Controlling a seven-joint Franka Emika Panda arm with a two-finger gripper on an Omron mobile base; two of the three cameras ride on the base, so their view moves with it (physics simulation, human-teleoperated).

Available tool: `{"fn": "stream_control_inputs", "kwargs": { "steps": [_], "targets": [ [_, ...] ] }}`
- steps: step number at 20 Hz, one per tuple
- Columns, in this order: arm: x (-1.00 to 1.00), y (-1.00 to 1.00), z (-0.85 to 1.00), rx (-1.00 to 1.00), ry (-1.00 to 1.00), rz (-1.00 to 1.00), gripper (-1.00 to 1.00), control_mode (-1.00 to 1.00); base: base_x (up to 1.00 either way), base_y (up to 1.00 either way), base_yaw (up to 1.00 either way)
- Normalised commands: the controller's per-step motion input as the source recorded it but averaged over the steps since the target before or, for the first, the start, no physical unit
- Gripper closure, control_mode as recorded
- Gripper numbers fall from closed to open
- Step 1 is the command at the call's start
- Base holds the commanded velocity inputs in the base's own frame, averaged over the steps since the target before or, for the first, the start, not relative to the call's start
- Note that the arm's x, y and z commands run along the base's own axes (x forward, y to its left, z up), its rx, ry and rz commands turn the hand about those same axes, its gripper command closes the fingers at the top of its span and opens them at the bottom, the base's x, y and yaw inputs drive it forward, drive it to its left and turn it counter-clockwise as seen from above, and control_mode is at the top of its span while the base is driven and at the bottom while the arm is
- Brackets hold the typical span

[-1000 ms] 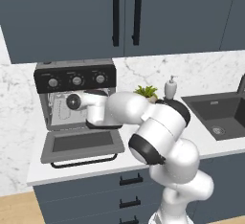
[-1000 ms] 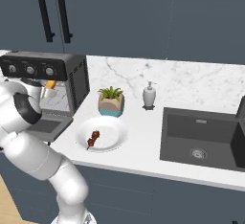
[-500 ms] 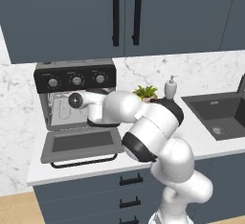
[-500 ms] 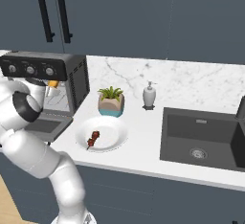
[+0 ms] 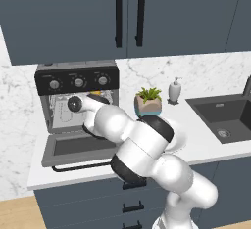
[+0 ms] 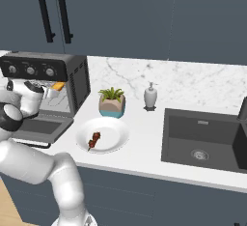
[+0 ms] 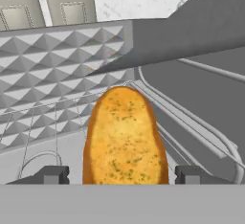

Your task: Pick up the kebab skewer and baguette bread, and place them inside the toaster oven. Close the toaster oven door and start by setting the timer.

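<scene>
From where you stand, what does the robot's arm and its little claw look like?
The arm is made of thick, rounded, glossy white segments joined by dark bands, with a round dark cap near the wrist. No cables or markings show. In the hand view the gripper ends in two small, blocky dark grey fingertips.

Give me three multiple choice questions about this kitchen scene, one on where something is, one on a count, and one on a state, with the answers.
1. Where is the kebab skewer?
A. on the white plate
B. in the sink
C. on the oven rack

2. How many knobs does the toaster oven have?
A. two
B. three
C. five

3. How is the toaster oven door?
A. shut
B. dropped open
C. removed

Answers: 1 A, the skewer lies on the plate beside the potted plant. 2 B, three round knobs line the top panel. 3 B, the door lies flat in front of the oven.
</scene>
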Motion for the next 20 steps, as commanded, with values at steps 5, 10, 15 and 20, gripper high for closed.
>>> {"fn": "stream_control_inputs", "kwargs": {
  "steps": [5, 10, 15, 20],
  "targets": [
    [-0.18, 0.03, 0.09, 0.0, 0.0, 0.0, -1.0, -1.0, 0.0, 0.0, 0.0],
    [-0.55, 0.06, 0.37, 0.0, 0.01, 0.0, -1.0, -1.0, 0.0, 0.0, 0.0],
    [-0.82, -0.08, 0.72, 0.0, 0.13, 0.0, -1.0, -1.0, 0.0, 0.0, 0.0],
    [-0.98, -0.26, 0.65, 0.0, 0.27, 0.0, -1.0, -1.0, 0.0, 0.0, 0.0]
  ]
}}
